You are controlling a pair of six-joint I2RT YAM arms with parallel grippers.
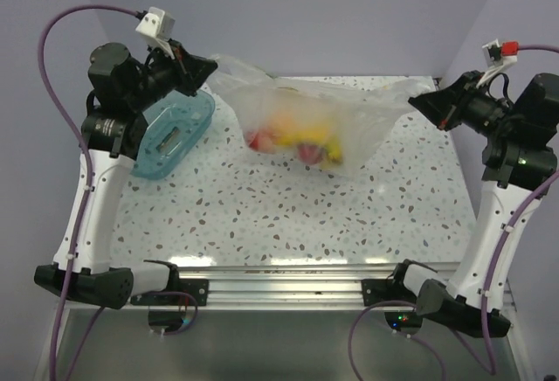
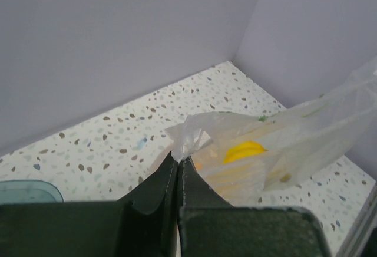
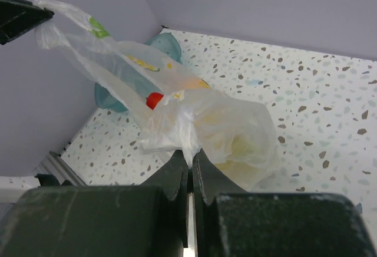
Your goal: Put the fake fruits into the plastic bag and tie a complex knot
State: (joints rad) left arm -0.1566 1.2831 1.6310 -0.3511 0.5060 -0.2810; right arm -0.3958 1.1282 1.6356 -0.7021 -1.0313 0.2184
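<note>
The left gripper [image 2: 178, 160] and right gripper [image 3: 191, 155] each clench the bag [image 1: 367, 114]. Thin film between the fingers [image 3: 174, 177] may slip under fruit [image 1: 301, 141] weight.

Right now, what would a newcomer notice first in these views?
The clear plastic bag, stretched across the far middle of the table, with the left gripper and right gripper each shut on one end. Yellow and red fake fruits sag in its middle. A teal tray lies at far left by the left gripper.
</note>
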